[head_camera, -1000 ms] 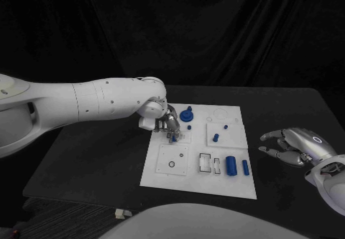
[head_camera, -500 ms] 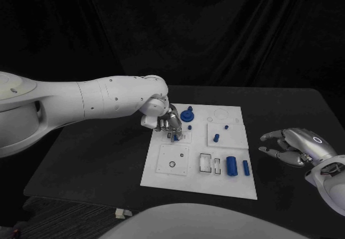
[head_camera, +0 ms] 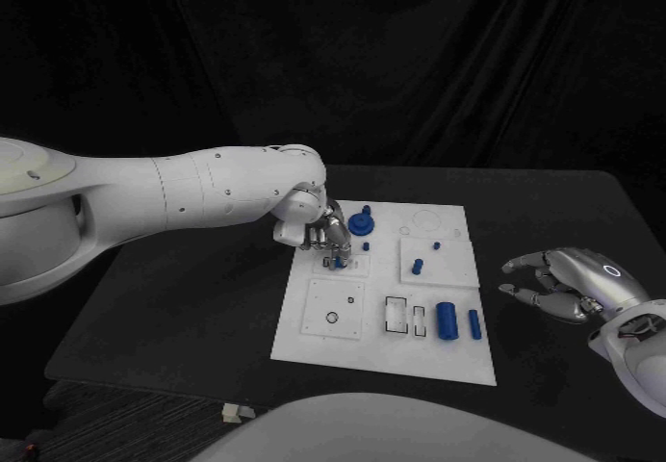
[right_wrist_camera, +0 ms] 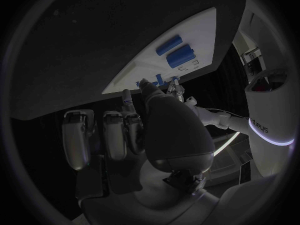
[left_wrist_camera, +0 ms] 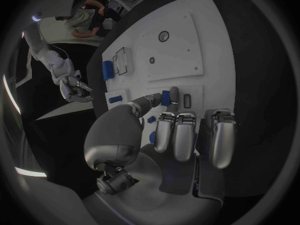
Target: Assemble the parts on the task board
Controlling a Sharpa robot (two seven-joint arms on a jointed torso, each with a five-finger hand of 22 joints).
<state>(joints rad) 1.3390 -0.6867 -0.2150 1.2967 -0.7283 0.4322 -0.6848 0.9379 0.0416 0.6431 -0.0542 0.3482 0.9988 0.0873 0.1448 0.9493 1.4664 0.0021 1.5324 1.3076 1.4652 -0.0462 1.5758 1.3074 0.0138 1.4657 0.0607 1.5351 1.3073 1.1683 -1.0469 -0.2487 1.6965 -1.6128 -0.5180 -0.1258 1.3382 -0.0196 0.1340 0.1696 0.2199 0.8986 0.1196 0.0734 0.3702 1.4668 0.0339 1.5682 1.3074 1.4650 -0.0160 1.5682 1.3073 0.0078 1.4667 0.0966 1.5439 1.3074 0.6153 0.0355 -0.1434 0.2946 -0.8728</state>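
On the flat white task board, lying mid-frame on the black worktop, the job looks partly done: a blue knobbed part stands at the board's upper left, while a fat blue cylinder and a slimmer blue pin lie loose at lower right. The left hand pinches a small blue peg over the board's upper-left plate. The right hand hovers beside the board's right edge, fingers loosely curled, holding nothing.

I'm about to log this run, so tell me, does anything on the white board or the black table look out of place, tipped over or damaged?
Nothing stands out. The white task board lies flat on the black table, the two blue cylinders rest side by side at its near right, the left hand pinches a small blue part over the board, and the right hand hangs beside it.
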